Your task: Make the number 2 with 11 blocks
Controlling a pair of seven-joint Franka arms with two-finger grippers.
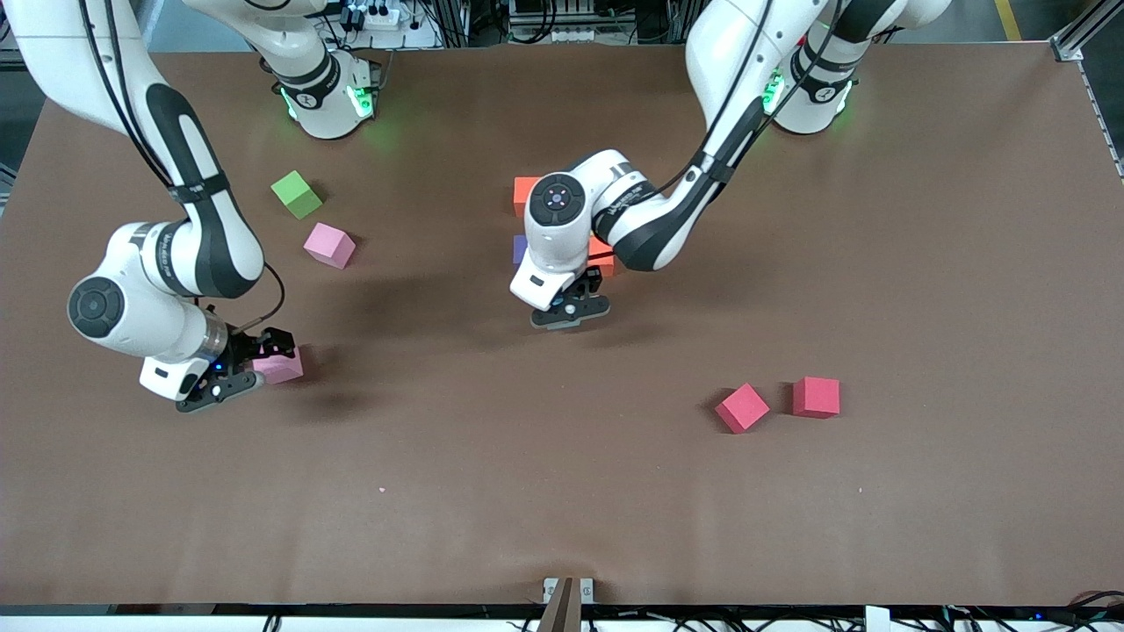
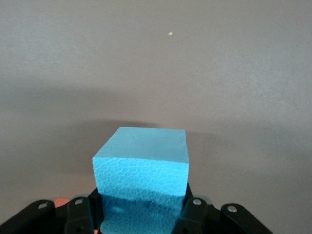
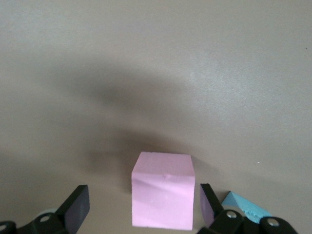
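Note:
My left gripper (image 1: 571, 309) is shut on a light blue cube (image 2: 141, 165), just nearer the front camera than a cluster of cubes. Of that cluster an orange cube (image 1: 525, 195), a purple cube (image 1: 519, 249) and another orange cube (image 1: 602, 257) show; the left arm hides the rest. My right gripper (image 1: 263, 362) is open above the table, with a pink cube (image 1: 281, 367) below its fingers (image 3: 78, 207); this cube also shows in the right wrist view (image 3: 163, 195). A second pink cube (image 1: 329, 244) and two red cubes (image 1: 742, 407) (image 1: 816, 397) lie loose.
A green cube (image 1: 296, 194) lies near the right arm's base, beside the second pink cube. A light blue corner (image 3: 246, 207) shows beside my right gripper in the right wrist view. The brown table (image 1: 922, 263) has bare room toward the left arm's end and along the front edge.

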